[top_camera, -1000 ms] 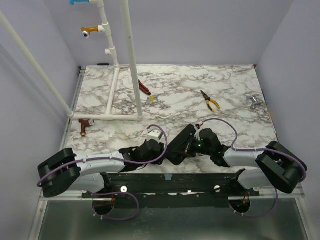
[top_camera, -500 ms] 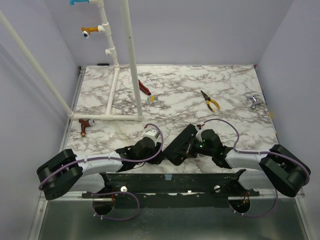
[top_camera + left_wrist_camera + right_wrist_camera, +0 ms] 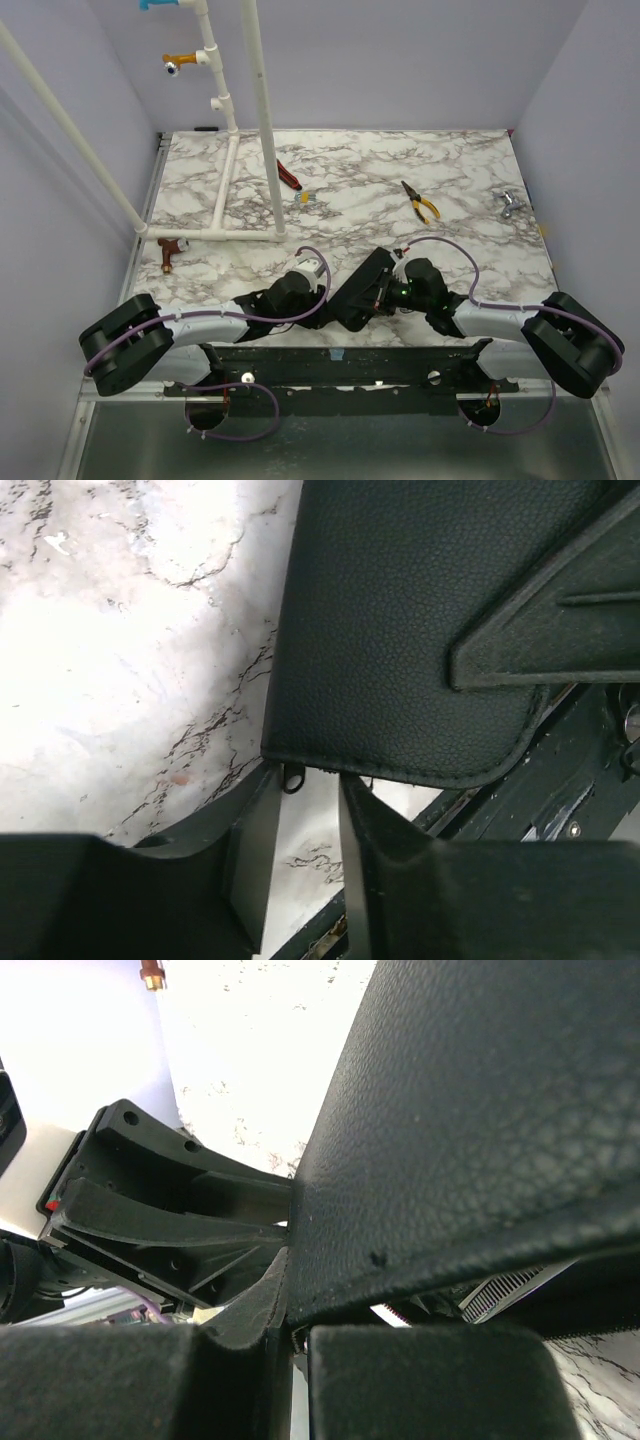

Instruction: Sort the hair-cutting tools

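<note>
Marble table [image 3: 470, 170], seen from above. A black case [image 3: 362, 288] stands tilted at 6 o'clock, between the two arms. Fine metal teeth, like those of a comb or thinning scissors, show inside the partly open case. The right gripper [image 3: 292, 1360] appears pinched on the case's corner. The left gripper [image 3: 300, 850] is narrowly spread, with the zipper pull [image 3: 292, 776] just beyond its tips.

Hazards:
- The grained corner may slip from the right pinch.
- The left fingers may close beside the tiny pull.
- A tug may drag the case off the near edge.
</note>
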Available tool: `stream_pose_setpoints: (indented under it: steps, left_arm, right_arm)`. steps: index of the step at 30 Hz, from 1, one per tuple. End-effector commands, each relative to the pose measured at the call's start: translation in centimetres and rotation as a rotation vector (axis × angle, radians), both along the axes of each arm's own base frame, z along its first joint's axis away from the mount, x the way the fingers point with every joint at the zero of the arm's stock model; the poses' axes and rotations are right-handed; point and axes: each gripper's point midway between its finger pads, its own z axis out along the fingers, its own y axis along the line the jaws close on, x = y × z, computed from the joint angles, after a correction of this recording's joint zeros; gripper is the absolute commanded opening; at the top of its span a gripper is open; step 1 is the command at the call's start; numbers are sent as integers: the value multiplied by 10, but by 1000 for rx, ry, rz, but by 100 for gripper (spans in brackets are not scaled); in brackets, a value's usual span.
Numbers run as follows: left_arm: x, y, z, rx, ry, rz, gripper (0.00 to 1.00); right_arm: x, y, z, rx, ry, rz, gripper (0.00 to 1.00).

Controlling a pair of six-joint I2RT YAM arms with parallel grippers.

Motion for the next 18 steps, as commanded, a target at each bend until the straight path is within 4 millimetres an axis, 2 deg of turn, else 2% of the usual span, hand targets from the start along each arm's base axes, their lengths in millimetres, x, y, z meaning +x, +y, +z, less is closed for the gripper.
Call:
stream_pose_setpoints:
  steps: [1,6,9,15,18]
  left_arm:
    - [4,-12,12,-52,-23,-33,26]
    - [3,-9,8,-45,-18,-24,18]
    - [3,-7,6,-37,-11,-18,18]
    - [4,-3,1,-25,-8,4,40]
    - [5,-2,-1,-31,-5,16,42]
  right_arm:
    - [-4,1,7,27,-34,40,1]
    - [-5,0,5,25,-29,39,1]
    - [-4,0,7,31,-33,40,1]
    - [-5,1,12,42,-38,50,1]
    - [-6,2,16,47,-48,60,1]
